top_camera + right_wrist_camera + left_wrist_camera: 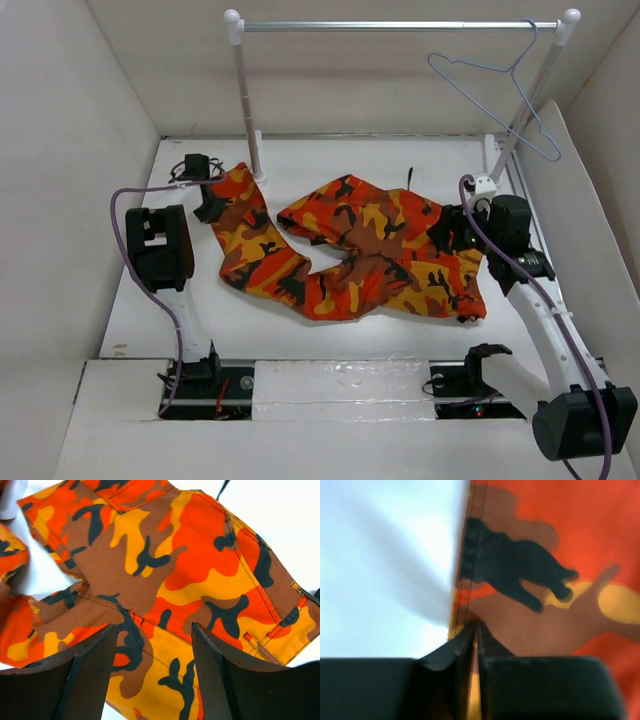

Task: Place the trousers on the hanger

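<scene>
rail [400, 26]: white posts and a silver crossbar, standing at the far end of the table [400, 160].
hanger [510, 73]: hooked over the rail's crossbar near its right post, hanging tilted.
trousers [350, 250]: spread rumpled on the table in front of the rail, one leg bent up toward the left post's foot.
left gripper [210, 207]: at that leg's end, just left of the left post's foot.
right gripper [442, 232]: over the waist end, in front of the right post's foot.

Rail post [246, 100] (upright) stands just beside the trousers [380, 250].

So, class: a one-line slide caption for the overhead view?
Left gripper holds a leg of the trousers, right gripper over the waist; hanger hangs bare on the rail.
</scene>
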Tool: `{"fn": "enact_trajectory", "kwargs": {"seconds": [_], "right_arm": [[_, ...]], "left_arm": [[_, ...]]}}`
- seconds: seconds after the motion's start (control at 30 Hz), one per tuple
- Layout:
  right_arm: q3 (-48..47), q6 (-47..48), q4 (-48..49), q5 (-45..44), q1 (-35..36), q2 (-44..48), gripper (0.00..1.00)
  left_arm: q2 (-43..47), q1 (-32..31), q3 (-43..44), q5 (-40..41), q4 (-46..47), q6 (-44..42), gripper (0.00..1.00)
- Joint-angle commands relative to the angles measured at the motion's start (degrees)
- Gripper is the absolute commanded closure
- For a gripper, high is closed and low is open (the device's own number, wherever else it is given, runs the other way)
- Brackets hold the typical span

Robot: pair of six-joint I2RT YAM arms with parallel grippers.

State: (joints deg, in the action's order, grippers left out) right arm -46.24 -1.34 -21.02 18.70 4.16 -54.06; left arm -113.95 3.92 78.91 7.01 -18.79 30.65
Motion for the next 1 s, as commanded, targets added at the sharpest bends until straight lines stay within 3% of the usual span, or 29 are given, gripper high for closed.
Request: {"fn": "enact_trajectory", "kwargs": {"seconds": [0.0, 0.2, 0.27, 0.4, 0.47, 0.53, 0.6, 0.63, 0.67, 0.7, 0.73, 0.77, 0.8, 0.87, 0.9, 0.93, 0.97], "right_arm": [[-4.19, -0.06, -0.43, 0.99, 0.67, 2.47, 0.34], [-9.04, 0.46, -1.83, 4.77, 2.43, 2.73, 0.34], [-9.83, 0.64, -2.45, 4.42, 4.18, 3.43, 0.34], [-8.61, 0.03, -2.45, 4.07, 4.8, 5.54, 0.34], [-7.21, 0.38, -3.06, 3.28, 4.8, 5.99, 0.34], [-5.97, 0.64, -3.5, 2.14, 6.03, 5.55, 0.33], [-4.74, 2.47, -3.59, 1.6, 6.03, 4.5, 0.33], [-4.74, 3.44, -4.46, 1.6, 6.73, 3.8, 0.37], [-4.74, 3.71, -4.56, 2.74, 6.73, 2.57, 0.47], [-4.56, 3.8, -4.56, 3.36, 6.73, 2.12, 0.6], [-4.39, 3.81, -4.04, 3.54, 6.73, 1.77, 0.94], [-4.13, 3.98, -3.34, 3.62, 6.73, 0.99, 1.0], [-3.77, 4.07, -2.81, 3.02, 6.73, 0.72, 1.0], [-3.94, 5.12, -3.24, 1.44, 7.35, -0.86, 0.98], [-3.95, 5.12, -3.24, 1.17, 7.35, -1.39, 0.98], [-4.03, 5.56, -3.68, 0.82, 7.35, -1.66, 0.83], [-4.04, 5.48, -3.51, 1.25, 7.35, -2.09, 0.79]], "left_arm": [[-3.21, 3.45, -1.66, 3.54, -7.75, -1.73, 0.98], [0.47, 9.41, -6.13, 4.51, -9.52, -3.67, 1.0], [3.11, 12.41, -12.25, 2.59, -8.73, -2.8, 1.0], [15.72, 23.56, -25.89, -2.61, -5.65, -0.43, 1.0], [22.07, 33.48, -35.52, -5.06, -3.99, -0.24, 1.0], [32.62, 35.54, -37.78, -4.29, -3.18, 0.8, 1.0], [40.95, 33.0, -32.53, -5.94, -6.6, 0.81, 1.0], [42.57, 31.95, -27.98, -10.56, -7.22, 1.68, 1.0], [43.71, 28.46, -24.89, -11.91, -9.14, 1.95, 0.95], [43.73, 25.64, -21.99, -11.75, -10.64, 2.65, 0.83], [43.29, 22.39, -19.09, -11.14, -11.88, 4.05, 0.78], [43.2, 18.7, -16.1, -11.75, -11.89, 5.02, 0.71], [43.37, 11.62, -16.07, -13.14, -10.58, 6.25, 0.57], [42.68, 1.68, -18.61, -17.8, -4.81, 11.84, 0.42], [41.98, -1.26, -19.75, -19.03, -2.42, 14.06, 0.4], [40.66, -3.9, -20.63, -20.61, -0.31, 16.17, 0.38], [39.35, -6.19, -22.21, -21.76, 4.59, 20.02, 0.36]]}}
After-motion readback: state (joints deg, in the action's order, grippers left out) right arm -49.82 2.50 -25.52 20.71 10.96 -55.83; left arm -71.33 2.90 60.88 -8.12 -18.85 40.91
